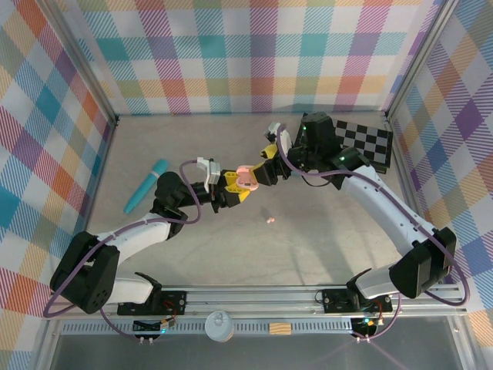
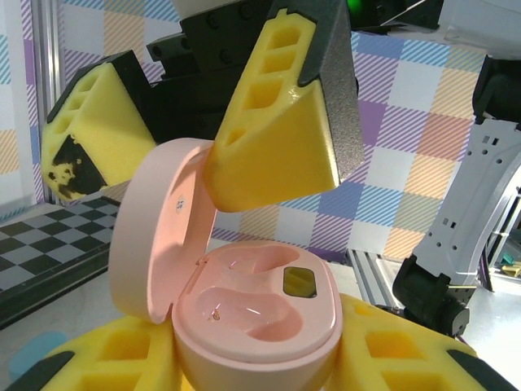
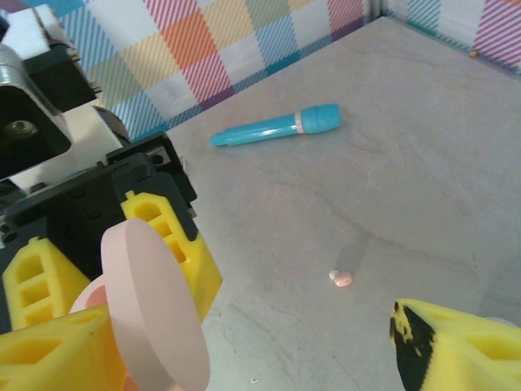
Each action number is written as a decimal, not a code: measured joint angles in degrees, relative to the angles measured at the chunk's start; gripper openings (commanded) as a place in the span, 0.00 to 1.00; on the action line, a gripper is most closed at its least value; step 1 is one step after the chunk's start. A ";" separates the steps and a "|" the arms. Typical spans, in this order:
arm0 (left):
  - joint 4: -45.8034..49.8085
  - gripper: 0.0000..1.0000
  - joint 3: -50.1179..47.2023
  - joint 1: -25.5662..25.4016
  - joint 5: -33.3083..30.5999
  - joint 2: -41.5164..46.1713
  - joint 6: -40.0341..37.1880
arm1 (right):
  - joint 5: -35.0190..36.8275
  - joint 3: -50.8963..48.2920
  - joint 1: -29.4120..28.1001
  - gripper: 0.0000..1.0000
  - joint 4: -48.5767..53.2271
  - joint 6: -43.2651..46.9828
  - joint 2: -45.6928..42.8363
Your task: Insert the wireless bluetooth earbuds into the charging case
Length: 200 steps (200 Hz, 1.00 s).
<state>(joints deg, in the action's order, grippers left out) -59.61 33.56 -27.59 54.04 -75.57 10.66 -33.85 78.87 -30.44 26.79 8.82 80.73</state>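
Note:
The pink charging case is held up off the table, my left gripper shut on its base with yellow pads on both sides. Its lid stands open and both wells look empty. My right gripper is open, its jaws either side of the lid; one finger rests against the lid's edge. A tiny pink earbud lies on the table below, also seen from above as the earbud. In the top view the two grippers meet at the case.
A long teal tube lies on the table to the left, the same tube appearing in the right wrist view. A checkerboard sits at the back right. Plaid walls enclose the table on three sides.

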 measured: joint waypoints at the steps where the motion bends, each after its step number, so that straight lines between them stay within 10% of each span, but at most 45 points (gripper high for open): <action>1: 0.00 0.33 0.00 0.00 0.02 0.00 0.00 | -0.07 0.00 0.00 0.78 0.02 0.02 0.00; 92: 1.64 0.33 0.00 0.00 0.55 0.02 -0.76 | -3.56 0.26 -0.02 0.37 0.76 2.08 0.87; 200: 5.75 0.34 0.00 0.04 -0.07 2.91 -4.55 | -6.34 2.62 -0.24 0.47 3.30 2.23 2.25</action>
<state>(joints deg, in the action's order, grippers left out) -53.87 33.56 -27.55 53.98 -72.66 6.11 -40.18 81.49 -30.68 30.09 11.05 82.98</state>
